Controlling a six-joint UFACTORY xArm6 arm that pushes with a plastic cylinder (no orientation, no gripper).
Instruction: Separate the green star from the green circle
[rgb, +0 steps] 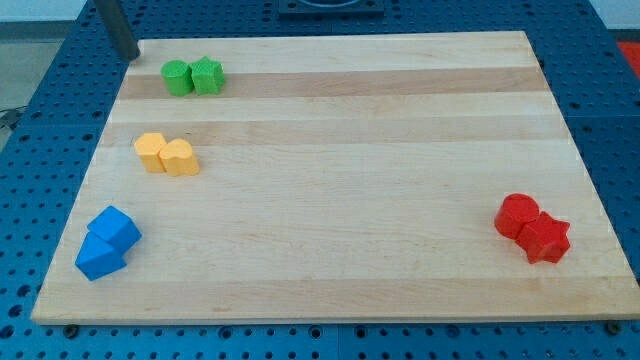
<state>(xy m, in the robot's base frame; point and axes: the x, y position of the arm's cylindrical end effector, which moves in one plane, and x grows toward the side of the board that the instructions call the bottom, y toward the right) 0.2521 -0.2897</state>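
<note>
**Green pair touching at the worktop's top left**

Camera view: my tip (127, 55) rests at the worktop's (340, 200) top-left corner, left of the green circle (177, 77). The green star (208, 75) touches the circle's right side. No fingers exist on this rod, so none can be reported.

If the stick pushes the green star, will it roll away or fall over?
Probably neither. The green star looks squat and flat-bottomed, so it should slide on the smooth wooden board. It touches the green circle, so a careless push may drag both. My tip sits up-left of them.
</note>
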